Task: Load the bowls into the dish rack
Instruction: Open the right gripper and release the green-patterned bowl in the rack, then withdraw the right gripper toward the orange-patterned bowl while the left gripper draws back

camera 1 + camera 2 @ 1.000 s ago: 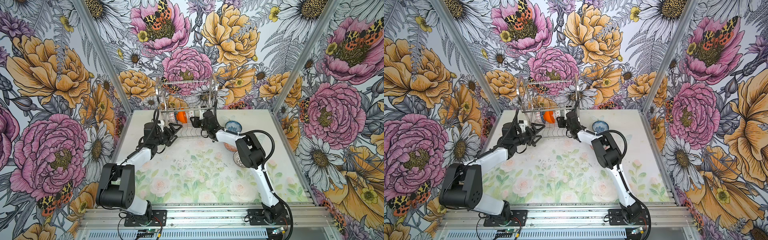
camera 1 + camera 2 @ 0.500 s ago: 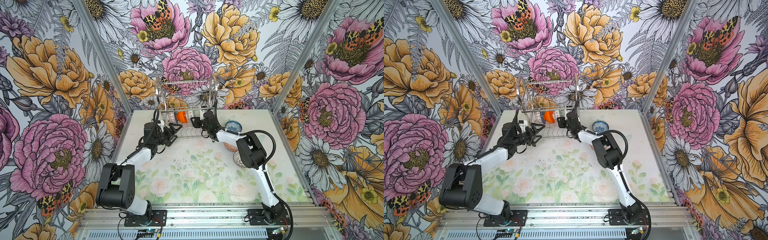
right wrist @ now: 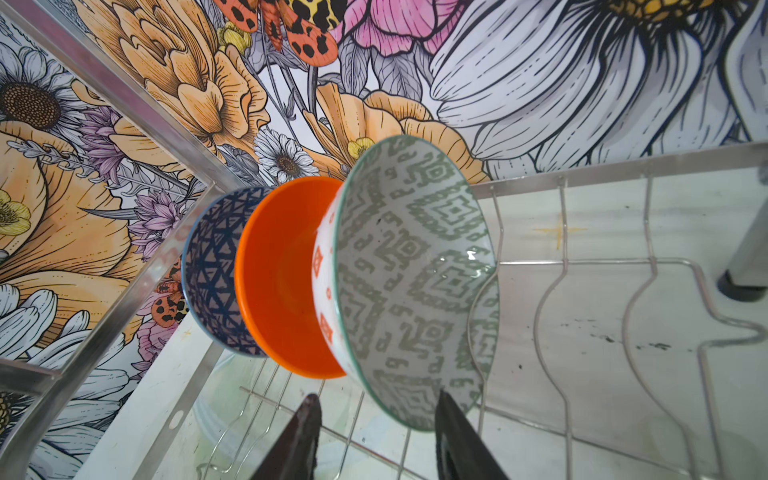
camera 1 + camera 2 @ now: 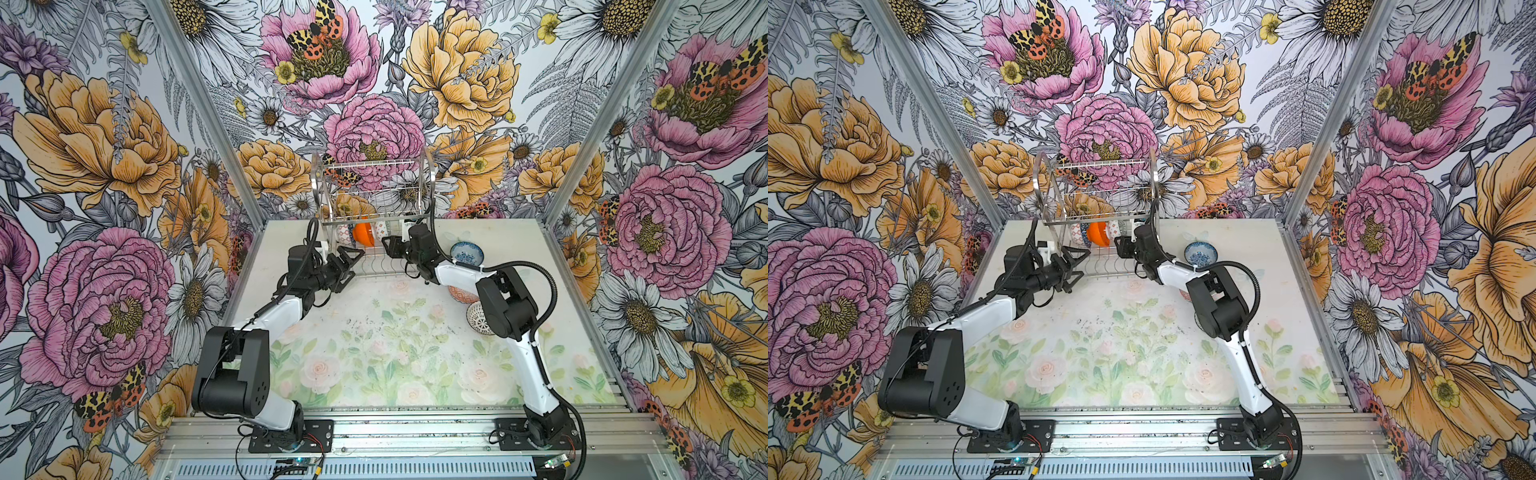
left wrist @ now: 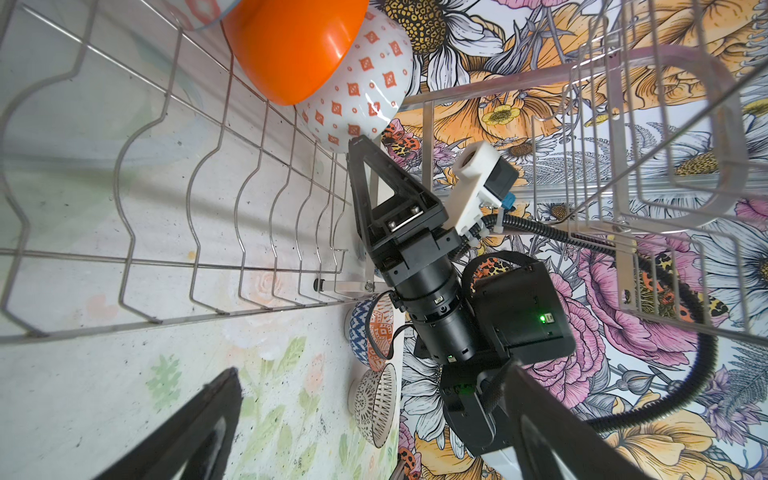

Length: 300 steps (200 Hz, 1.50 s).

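Note:
The dish rack (image 4: 374,195) (image 4: 1100,187) stands at the back of the table. On its lower shelf three bowls stand on edge: a navy zigzag one (image 3: 212,270), a plain orange one (image 3: 282,282) (image 4: 361,235) and a grey-green geometric one (image 3: 415,270) with orange diamonds outside (image 5: 361,91). My right gripper (image 3: 376,424) (image 4: 386,244) is open, its fingers astride that bowl's lower rim; one finger is clear of the wall. My left gripper (image 5: 370,436) (image 4: 352,266) hangs wide open and empty at the rack's front left.
Three bowls stay on the table at the right: blue-white floral (image 4: 466,252) (image 4: 1200,254), orange-red patterned (image 4: 462,294) (image 5: 372,332), and white with black lattice (image 4: 478,318) (image 5: 376,405). The right forearm passes over the last two. Empty wire slots (image 3: 602,311) lie beside the racked bowls.
The right gripper's jaws have widened a little around the grey-green bowl's rim. The left arm stays where it was; the right arm has shifted slightly to the right.

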Tool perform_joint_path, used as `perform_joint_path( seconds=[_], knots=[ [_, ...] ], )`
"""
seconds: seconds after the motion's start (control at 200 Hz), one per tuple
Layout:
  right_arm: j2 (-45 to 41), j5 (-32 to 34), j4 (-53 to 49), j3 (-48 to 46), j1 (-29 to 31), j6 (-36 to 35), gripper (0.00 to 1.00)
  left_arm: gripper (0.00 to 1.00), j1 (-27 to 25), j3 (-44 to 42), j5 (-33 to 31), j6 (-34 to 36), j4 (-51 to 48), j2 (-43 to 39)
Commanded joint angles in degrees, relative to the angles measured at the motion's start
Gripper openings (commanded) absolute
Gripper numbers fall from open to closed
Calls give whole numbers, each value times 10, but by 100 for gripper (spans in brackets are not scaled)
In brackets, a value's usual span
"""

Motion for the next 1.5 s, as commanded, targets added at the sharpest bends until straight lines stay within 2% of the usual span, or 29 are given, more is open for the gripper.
perform_joint_path(
  seconds=[0.0,0.18,0.355,0.731,0.916,1.066,1.301,1.496],
  knots=[
    [-49,1,34,-20,8,-5,47,99,-3,-4,-2,13,-13,-14],
    [-73,1,65,-65,15,11,49,99,-2,5,-11,40,-65,-39],
    [-100,4,76,-102,24,11,55,99,2,-25,-22,56,-99,-78],
    [-159,4,114,-187,46,18,74,98,-1,-65,-67,66,-162,-183],
    [-192,8,128,-232,56,13,90,99,-12,-79,-87,59,-179,-216],
    [-233,14,130,-275,60,2,99,99,-31,-92,-114,57,-197,-249],
    [-321,33,86,-344,61,-33,99,98,-89,-98,-165,54,-206,-275],
    [-423,93,23,-411,56,-56,99,99,-161,-91,-214,53,-190,-269]
  ],
)
